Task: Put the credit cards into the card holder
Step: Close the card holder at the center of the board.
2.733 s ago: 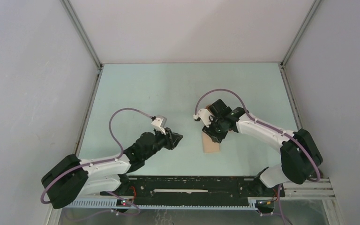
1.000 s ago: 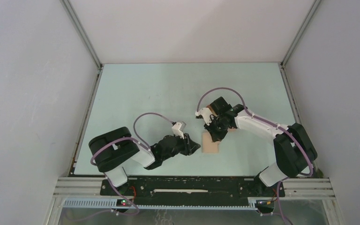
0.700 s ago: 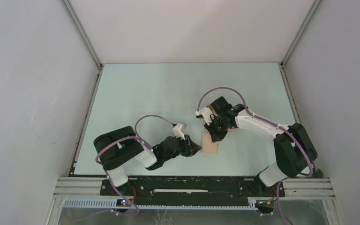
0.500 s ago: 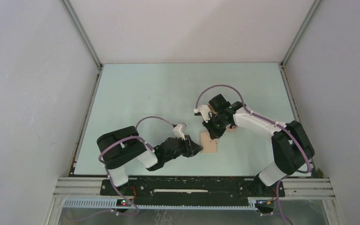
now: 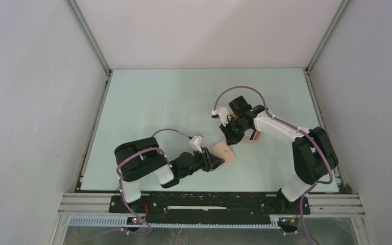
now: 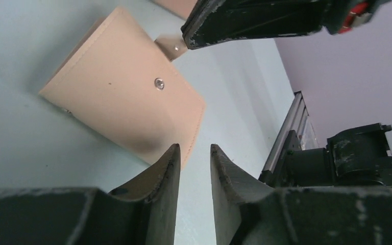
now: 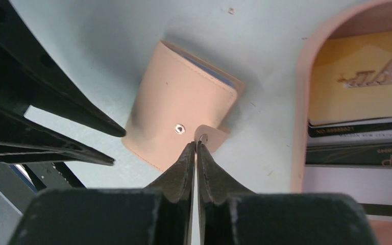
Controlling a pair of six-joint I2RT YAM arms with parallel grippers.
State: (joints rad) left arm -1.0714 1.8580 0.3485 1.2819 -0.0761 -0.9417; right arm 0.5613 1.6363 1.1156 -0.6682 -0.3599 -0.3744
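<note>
Closed right gripper (image 7: 195, 145) seemingly pinches the card holder (image 7: 178, 112) by its snap tab (image 7: 213, 136) to unfold it. Left gripper (image 6: 194, 150), slightly parted and empty, sits toward the table's (image 5: 158, 102) near edge, ready to brace it.

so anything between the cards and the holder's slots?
Yes: the holder lies folded shut, so its cover hides the inside. The cards sit in the tray beside it; nothing else lies between.

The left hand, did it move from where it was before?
Yes. The left hand has slid to the right and closer to the front rail. It now sits right beside the card holder.
</note>
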